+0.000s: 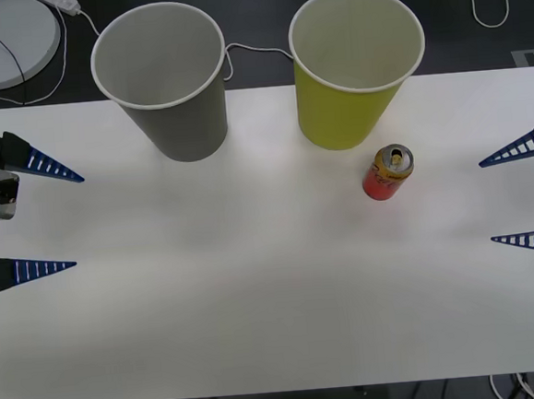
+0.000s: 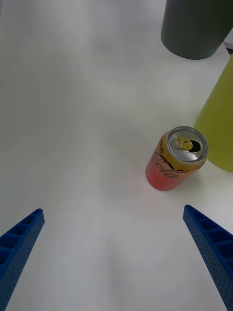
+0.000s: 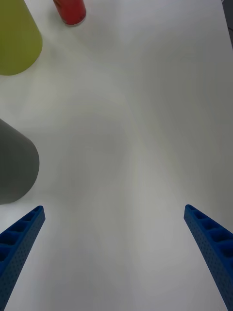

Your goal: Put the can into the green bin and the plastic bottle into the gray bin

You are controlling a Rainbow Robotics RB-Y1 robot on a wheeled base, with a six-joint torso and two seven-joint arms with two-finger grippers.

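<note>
A small red-orange can (image 1: 388, 172) stands upright on the white table (image 1: 256, 293), its silver lid with the opened tab hole facing up, just in front of the green bin (image 1: 354, 68) and slightly toward the robot's right of it, close to the bin's base without clearly touching. The gray bin (image 1: 165, 78) stands upright on the robot's left of the green bin, the two near each other but apart, both at the table's far edge with pale insides showing and nothing visible inside them. The right gripper (image 1: 526, 193) hovers at the table's right edge, well to the right of the can, its two blue ribbed fingers spread wide and holding nothing; from its wrist the can (image 2: 175, 159) sits between and ahead of the fingers, beside the green bin (image 2: 218, 126), with the gray bin (image 2: 194, 26) farther off. The left gripper (image 1: 51, 216) waits at the table's left edge, far from the can, released and empty, its fingers wide apart. Past the table's far edge, behind the bins, a white cable (image 1: 255, 51) trails on the dark floor near a round white disc (image 1: 5, 40)
</note>
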